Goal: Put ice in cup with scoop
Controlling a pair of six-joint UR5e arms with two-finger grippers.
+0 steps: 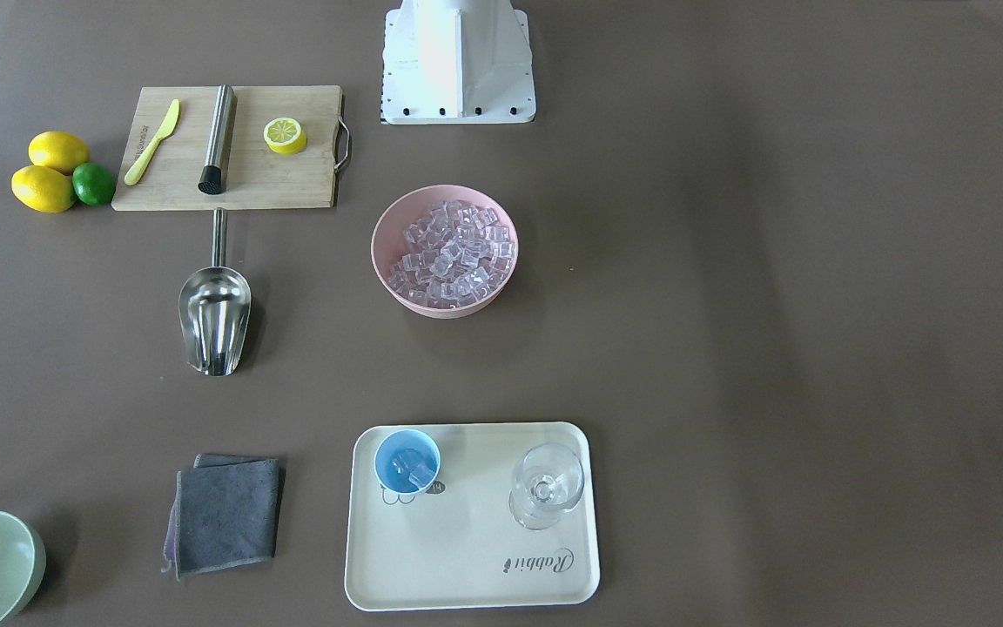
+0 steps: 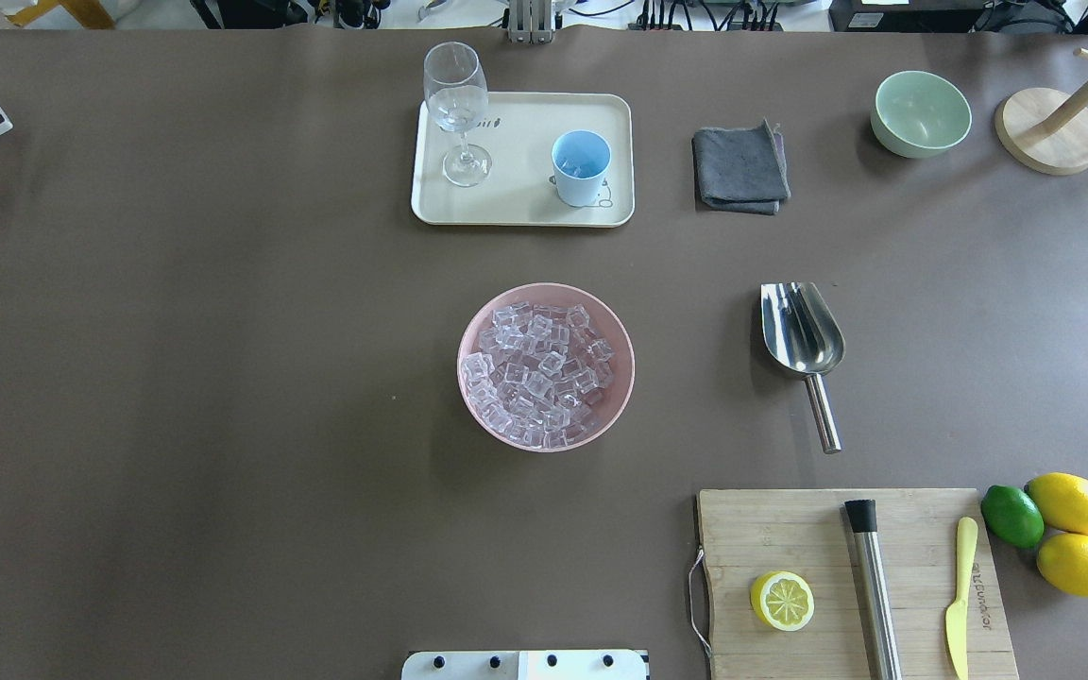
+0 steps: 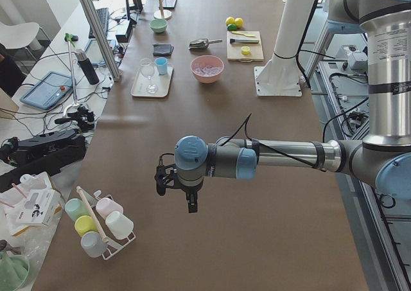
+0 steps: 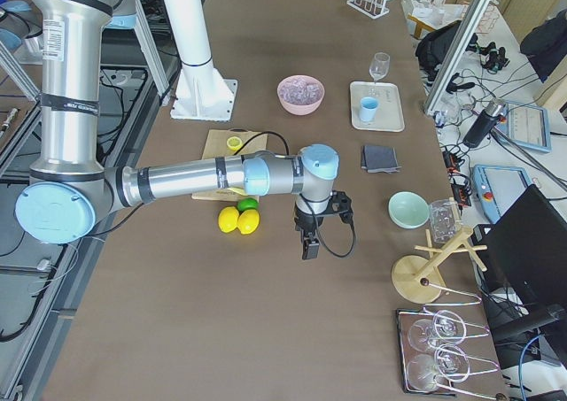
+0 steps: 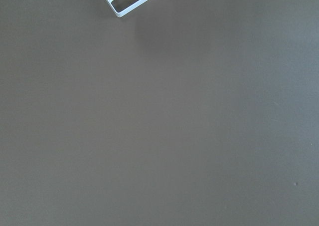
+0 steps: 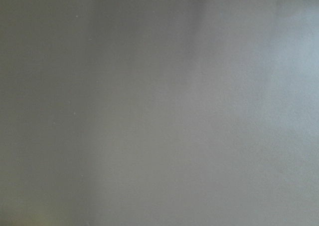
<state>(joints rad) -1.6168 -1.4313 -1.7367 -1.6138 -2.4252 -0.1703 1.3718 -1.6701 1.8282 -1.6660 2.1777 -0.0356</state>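
Note:
Many clear ice cubes (image 2: 540,376) fill a pink bowl (image 2: 621,332) at the table's middle. The light-blue cup (image 2: 581,167) stands on a cream tray (image 2: 525,208) and holds a few cubes (image 1: 414,473). The steel scoop (image 2: 801,331) lies on the table to the right of the bowl, trough toward the far side, with nothing holding it. My left gripper (image 3: 191,204) hangs over bare table far to the left. My right gripper (image 4: 309,246) hangs over the table beyond the lemons. The left one is open; the right one shows only in a side view, so I cannot tell whether it is open or shut.
A stemmed glass (image 2: 456,109) shares the tray. A grey cloth (image 2: 739,170) and a pale-green bowl (image 2: 920,113) lie at the far right. A cutting board (image 2: 851,586) bears a lemon half, a steel cylinder and a yellow knife. Lemons and a lime (image 2: 1011,516) sit beside it.

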